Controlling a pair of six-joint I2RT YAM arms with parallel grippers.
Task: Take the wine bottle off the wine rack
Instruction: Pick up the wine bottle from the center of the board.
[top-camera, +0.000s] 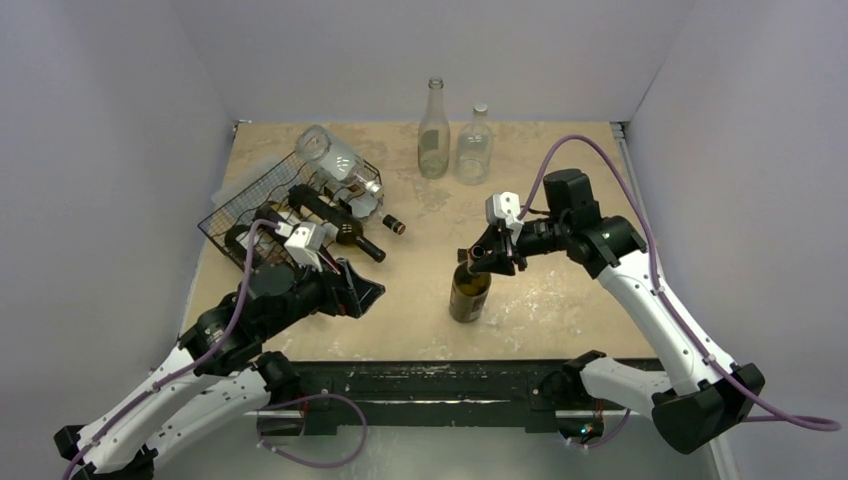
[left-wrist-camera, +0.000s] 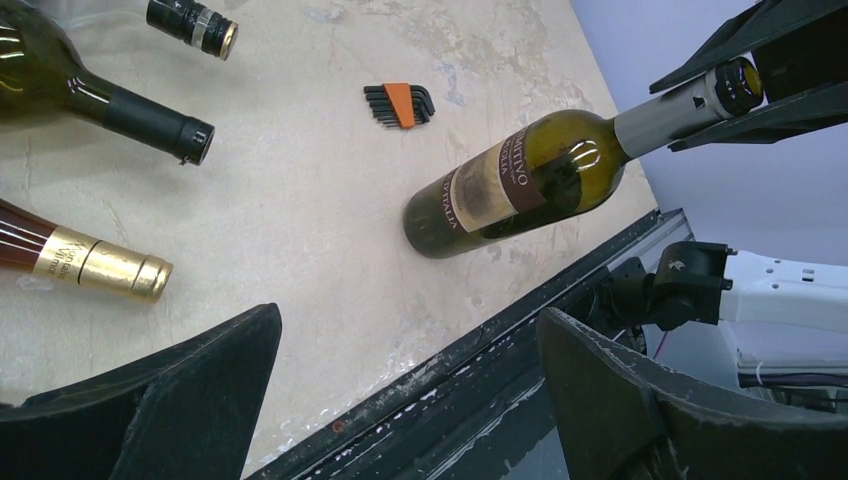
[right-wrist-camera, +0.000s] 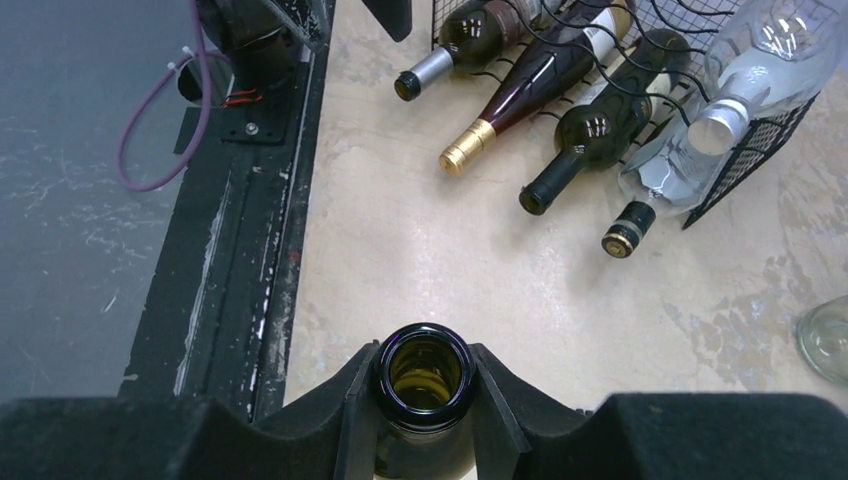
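A green wine bottle (top-camera: 470, 292) with a brown label stands upright on the table, right of the rack. My right gripper (top-camera: 481, 258) is shut on its neck just below the open mouth; in the right wrist view the pads press both sides of the bottle's neck (right-wrist-camera: 424, 408). The black wire wine rack (top-camera: 243, 203) sits at the back left, with several bottles (right-wrist-camera: 590, 130) lying on its wavy shelves (right-wrist-camera: 690, 20), necks pointing out. My left gripper (top-camera: 362, 291) hovers open in front of the rack, nothing between its fingers (left-wrist-camera: 160, 400). From the left wrist the green bottle (left-wrist-camera: 510, 185) shows too.
Two clear glass bottles (top-camera: 433, 135) (top-camera: 474, 148) stand at the back centre. A large clear bottle (top-camera: 335, 160) lies on top of the rack. A set of hex keys (left-wrist-camera: 400, 104) lies on the table. The table's black front rail (top-camera: 430, 380) runs along the near edge.
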